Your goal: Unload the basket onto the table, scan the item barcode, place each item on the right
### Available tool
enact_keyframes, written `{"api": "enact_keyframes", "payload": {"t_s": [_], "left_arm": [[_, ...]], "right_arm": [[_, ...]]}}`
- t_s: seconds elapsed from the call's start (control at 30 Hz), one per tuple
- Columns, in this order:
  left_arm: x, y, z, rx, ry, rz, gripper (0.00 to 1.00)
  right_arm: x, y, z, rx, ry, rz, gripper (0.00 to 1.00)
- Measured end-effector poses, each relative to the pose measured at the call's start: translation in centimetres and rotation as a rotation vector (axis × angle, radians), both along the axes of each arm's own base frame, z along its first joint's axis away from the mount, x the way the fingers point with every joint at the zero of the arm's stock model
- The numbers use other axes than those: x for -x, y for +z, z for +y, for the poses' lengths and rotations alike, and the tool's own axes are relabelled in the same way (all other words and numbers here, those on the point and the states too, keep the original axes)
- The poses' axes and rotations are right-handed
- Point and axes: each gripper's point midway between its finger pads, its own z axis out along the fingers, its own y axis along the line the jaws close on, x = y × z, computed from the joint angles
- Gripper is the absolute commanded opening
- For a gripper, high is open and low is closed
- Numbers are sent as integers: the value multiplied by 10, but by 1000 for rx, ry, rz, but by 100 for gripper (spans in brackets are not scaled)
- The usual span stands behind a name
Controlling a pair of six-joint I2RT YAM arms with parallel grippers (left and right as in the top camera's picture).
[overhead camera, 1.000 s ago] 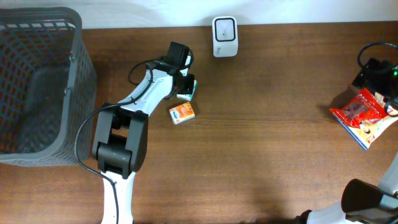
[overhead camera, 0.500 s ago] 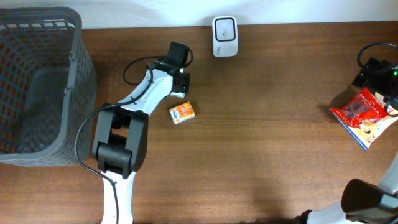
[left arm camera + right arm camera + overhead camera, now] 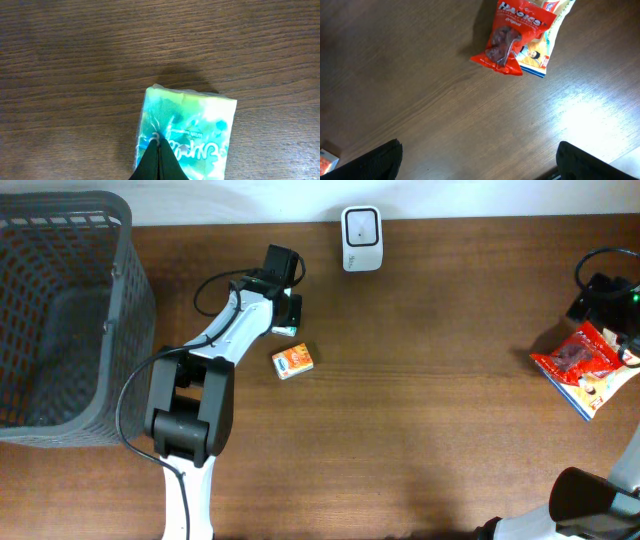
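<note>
A green and white tissue packet (image 3: 187,127) fills the lower middle of the left wrist view, a shadow along its far edge. My left gripper (image 3: 159,142) is shut on it, the black fingertips pinching its wrapper. From overhead only a sliver of the packet (image 3: 287,330) shows under that gripper (image 3: 283,313), left of and below the white barcode scanner (image 3: 361,225) at the table's back edge. My right gripper (image 3: 477,150) is wide open over bare table near a red snack bag (image 3: 512,35).
A small orange box (image 3: 292,361) lies just in front of the left gripper. A grey mesh basket (image 3: 120,310) stands at the far left. The red snack bag (image 3: 572,355) rests on a blue and white packet (image 3: 603,388) at the right edge.
My left gripper has shifted a little to the left and back, carrying the green packet with it. The orange box and the right side have not moved.
</note>
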Motion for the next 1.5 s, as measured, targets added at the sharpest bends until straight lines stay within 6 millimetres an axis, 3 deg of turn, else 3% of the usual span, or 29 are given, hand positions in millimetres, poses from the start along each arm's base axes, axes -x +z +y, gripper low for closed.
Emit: {"api": "enact_keyframes", "payload": {"t_s": [0.1, 0.27, 0.33, 0.43, 0.7, 0.93, 1.2, 1.33, 1.4, 1.43, 1.47, 1.5], "left_arm": [[0, 13, 1, 6, 1, -17, 0], [-5, 67, 0, 39, 2, -120, 0], [-5, 76, -1, 45, 2, -137, 0], [-4, 65, 0, 37, 2, -113, 0], [4, -8, 3, -7, 3, 20, 0], [3, -9, 5, -18, 11, 15, 0], [-4, -8, 37, -179, 145, -38, 0], [1, -8, 36, -153, 146, -1, 0], [3, -5, 34, -123, 141, 13, 16], [5, -2, 31, -94, 134, 26, 33], [7, 2, 29, -78, 126, 29, 56], [7, 11, 24, -49, 123, 20, 67]], "right_arm": [[0, 0, 0, 0, -1, 0, 99], [0, 0, 0, 0, -1, 0, 98], [0, 0, 0, 0, -1, 0, 98], [0, 0, 0, 0, 0, 1, 98], [-1, -2, 0, -4, -1, 9, 98], [0, -3, 0, -5, -1, 10, 98], [0, -3, 1, -10, 1, 11, 98], [-11, -1, 13, -80, 31, -41, 98], [-17, 1, 19, -114, 46, -72, 98], [-20, 2, 22, -128, 54, -85, 98], [-23, 1, 26, -151, 64, -96, 98], [-26, 0, 30, -172, 75, -101, 98]]}}
